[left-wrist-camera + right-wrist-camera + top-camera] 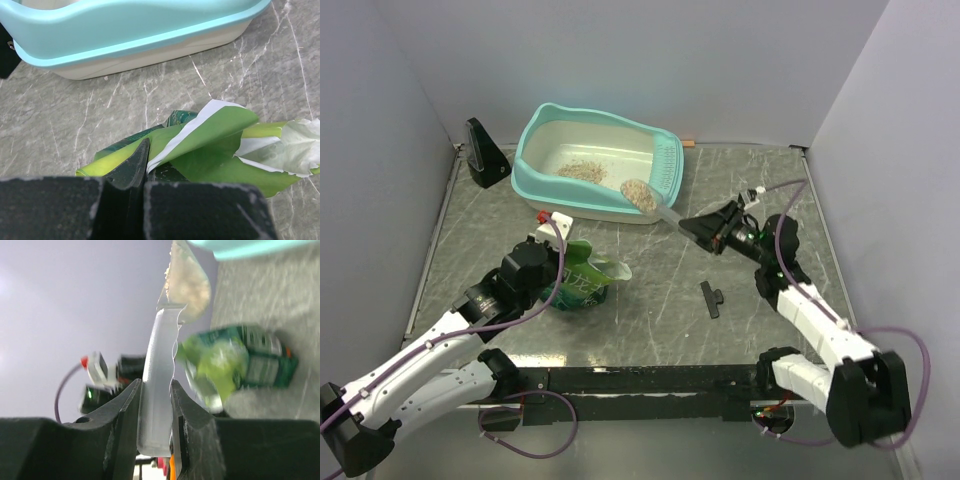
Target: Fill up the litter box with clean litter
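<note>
The litter box [542, 183], turquoise-rimmed with a cream inside, stands at the back left and holds a patch of clean litter [582, 170]. My right gripper [692, 227] is shut on the handle of a translucent scoop [642, 195]; its bowl, heaped with tan granules [188, 284], hovers over the box's near right corner. In the right wrist view the scoop handle [158, 385] sits clamped between both fingers. My left gripper [560, 268] is shut on the edge of the green pouch [215, 145], which stands on the table in front of the box [130, 40].
A black wedge-shaped stand [485, 152] sits left of the box by the wall. A small black clip [710, 298] lies on the marble tabletop right of centre. Grey walls close in the left, back and right sides.
</note>
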`<state>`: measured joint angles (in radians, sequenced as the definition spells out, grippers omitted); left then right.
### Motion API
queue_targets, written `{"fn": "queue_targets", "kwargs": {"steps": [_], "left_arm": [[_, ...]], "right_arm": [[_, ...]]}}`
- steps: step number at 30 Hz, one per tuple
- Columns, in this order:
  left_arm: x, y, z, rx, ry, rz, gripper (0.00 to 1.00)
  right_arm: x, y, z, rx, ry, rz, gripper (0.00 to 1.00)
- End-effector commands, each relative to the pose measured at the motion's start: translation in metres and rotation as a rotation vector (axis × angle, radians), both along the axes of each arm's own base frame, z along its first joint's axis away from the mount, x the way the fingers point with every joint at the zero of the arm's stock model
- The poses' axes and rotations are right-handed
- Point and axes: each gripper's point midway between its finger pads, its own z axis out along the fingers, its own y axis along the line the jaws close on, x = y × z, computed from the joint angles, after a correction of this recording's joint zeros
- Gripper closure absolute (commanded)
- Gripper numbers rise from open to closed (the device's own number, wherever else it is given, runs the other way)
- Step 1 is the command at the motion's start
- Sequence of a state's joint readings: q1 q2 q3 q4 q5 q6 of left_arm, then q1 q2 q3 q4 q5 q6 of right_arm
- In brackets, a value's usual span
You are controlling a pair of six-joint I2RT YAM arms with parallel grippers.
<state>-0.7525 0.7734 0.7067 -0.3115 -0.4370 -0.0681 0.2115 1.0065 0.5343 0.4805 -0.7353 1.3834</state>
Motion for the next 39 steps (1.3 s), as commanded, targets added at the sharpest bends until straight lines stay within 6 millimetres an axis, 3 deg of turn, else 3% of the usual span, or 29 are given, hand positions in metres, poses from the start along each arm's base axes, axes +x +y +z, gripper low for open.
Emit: {"fn": "queue_targets", "kwargs": {"steps": [1, 2, 4, 5, 7, 8, 9, 10, 11, 12, 14, 16, 20, 21, 23, 24, 25, 26, 27, 28, 29, 30, 32, 37, 39], "left_arm": [[0.003, -0.002, 0.011, -0.034, -0.021, 0.003, 0.99], [0.002, -0.001, 0.013, -0.037, -0.025, 0.001, 0.99], [0.002, -0.001, 0.013, -0.040, -0.027, 0.001, 0.99], [0.002, -0.001, 0.013, -0.041, -0.028, 0.000, 0.99], [0.002, -0.001, 0.014, -0.041, -0.027, 0.000, 0.99], [0.002, -0.001, 0.015, -0.043, -0.028, -0.002, 0.99], [0.002, -0.001, 0.014, -0.043, -0.026, -0.003, 0.99], [0.002, -0.001, 0.014, -0.044, -0.027, -0.001, 0.99], [0.002, -0.001, 0.015, -0.048, -0.026, -0.002, 0.99], [0.003, -0.001, 0.014, -0.048, -0.024, -0.003, 0.99], [0.003, 0.000, 0.016, -0.048, -0.026, 0.001, 0.99], [0.004, 0.000, 0.016, -0.053, -0.023, -0.001, 0.99], [0.005, 0.001, 0.015, -0.059, -0.013, 0.005, 0.99], [0.005, 0.001, 0.015, -0.058, -0.010, 0.003, 0.99], [0.005, 0.001, 0.015, -0.063, -0.008, 0.005, 0.99], [0.005, 0.001, 0.014, -0.061, -0.003, 0.004, 0.99], [0.006, 0.001, 0.015, -0.066, -0.004, 0.008, 0.99], [0.005, 0.002, 0.015, -0.067, -0.005, 0.009, 0.99], [0.005, 0.002, 0.017, -0.070, -0.008, 0.010, 0.99], [0.005, 0.002, 0.016, -0.070, -0.007, 0.007, 0.99], [0.004, 0.002, 0.016, -0.071, -0.007, 0.007, 0.99], [0.004, 0.003, 0.017, -0.073, -0.010, 0.007, 0.99], [0.004, 0.004, 0.017, -0.070, -0.008, 0.010, 0.99], [0.002, 0.006, 0.020, -0.086, -0.017, 0.014, 0.99], [0.001, 0.006, 0.022, -0.089, -0.022, 0.014, 0.99]], "right_arm": [[0.043, 0.001, 0.063, 0.042, -0.234, -0.057, 1.00], [0.062, 0.003, 0.048, 0.027, -0.191, -0.070, 1.00], [0.081, 0.008, 0.058, 0.037, -0.222, -0.071, 1.00], [0.101, 0.011, 0.035, 0.022, -0.164, -0.070, 1.00], [0.124, 0.017, 0.034, 0.006, -0.167, -0.067, 1.00], [0.140, 0.020, 0.008, -0.024, -0.102, -0.065, 1.00], [0.152, 0.023, 0.014, -0.037, -0.114, -0.064, 1.00], [0.162, 0.024, 0.005, -0.071, -0.119, -0.065, 1.00], [0.173, 0.027, -0.020, -0.101, -0.045, -0.055, 1.00], [0.183, 0.029, -0.014, -0.114, -0.060, -0.048, 1.00], [0.196, 0.030, -0.036, -0.180, -0.035, -0.048, 1.00], [0.206, 0.028, -0.042, -0.257, -0.027, -0.050, 1.00], [0.219, 0.026, -0.056, -0.399, 0.025, -0.027, 1.00], [0.227, 0.024, -0.041, -0.452, -0.021, -0.026, 1.00], [0.226, 0.013, -0.060, -0.544, 0.070, -0.036, 1.00], [0.233, 0.011, -0.043, -0.597, 0.004, -0.037, 1.00], [0.227, 0.006, -0.057, -0.648, 0.074, -0.016, 1.00], [0.228, 0.006, -0.054, -0.670, 0.073, -0.009, 1.00], [0.232, 0.008, -0.036, -0.684, 0.017, 0.000, 1.00], [0.234, 0.009, -0.045, -0.699, 0.043, 0.022, 1.00], [0.228, 0.009, -0.051, -0.716, 0.090, 0.054, 1.00], [0.229, 0.014, -0.037, -0.708, 0.057, 0.078, 1.00], [0.222, 0.020, -0.052, -0.733, 0.107, 0.126, 1.00], [0.218, 0.022, -0.062, -0.931, 0.083, 0.106, 1.00], [0.210, 0.033, -0.056, -0.984, 0.050, 0.135, 1.00]]}}
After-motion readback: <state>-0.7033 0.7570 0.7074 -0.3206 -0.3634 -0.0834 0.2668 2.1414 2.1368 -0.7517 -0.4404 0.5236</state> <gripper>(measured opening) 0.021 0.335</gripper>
